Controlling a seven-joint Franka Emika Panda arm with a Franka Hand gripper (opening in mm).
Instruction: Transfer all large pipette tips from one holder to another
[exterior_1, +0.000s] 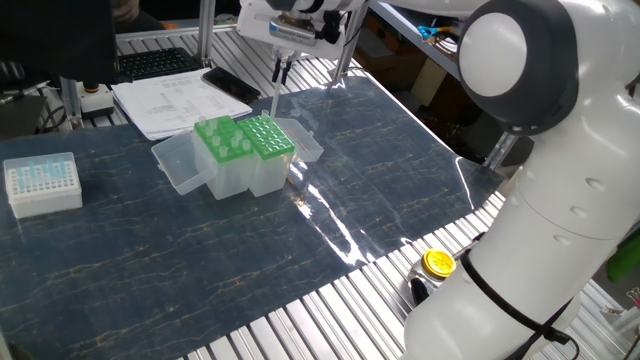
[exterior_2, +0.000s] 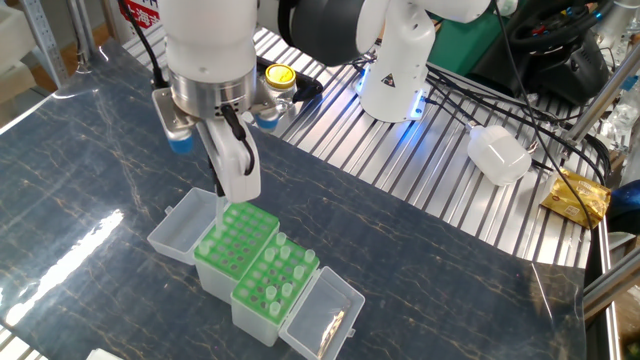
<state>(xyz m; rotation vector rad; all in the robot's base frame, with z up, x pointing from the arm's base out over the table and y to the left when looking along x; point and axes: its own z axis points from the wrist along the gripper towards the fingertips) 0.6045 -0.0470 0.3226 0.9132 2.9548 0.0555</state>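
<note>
Two green holders stand side by side on the dark mat. One holder (exterior_1: 222, 139) (exterior_2: 276, 279) carries several large pipette tips with round collars. The other holder (exterior_1: 268, 136) (exterior_2: 238, 238) shows mostly bare holes. My gripper (exterior_1: 282, 66) (exterior_2: 236, 172) hangs above the bare-holed holder's far edge, shut on one large pipette tip (exterior_1: 276, 96) (exterior_2: 219, 204) that points straight down, its lower end still in the rack.
Clear hinged lids (exterior_1: 180, 160) (exterior_2: 322, 314) lie open on either side of the holders. A small white box of bluish tips (exterior_1: 42, 183) sits at the left. Papers (exterior_1: 175, 103) lie behind, and a yellow-capped jar (exterior_1: 438, 263) (exterior_2: 279, 78) stands on the metal slats.
</note>
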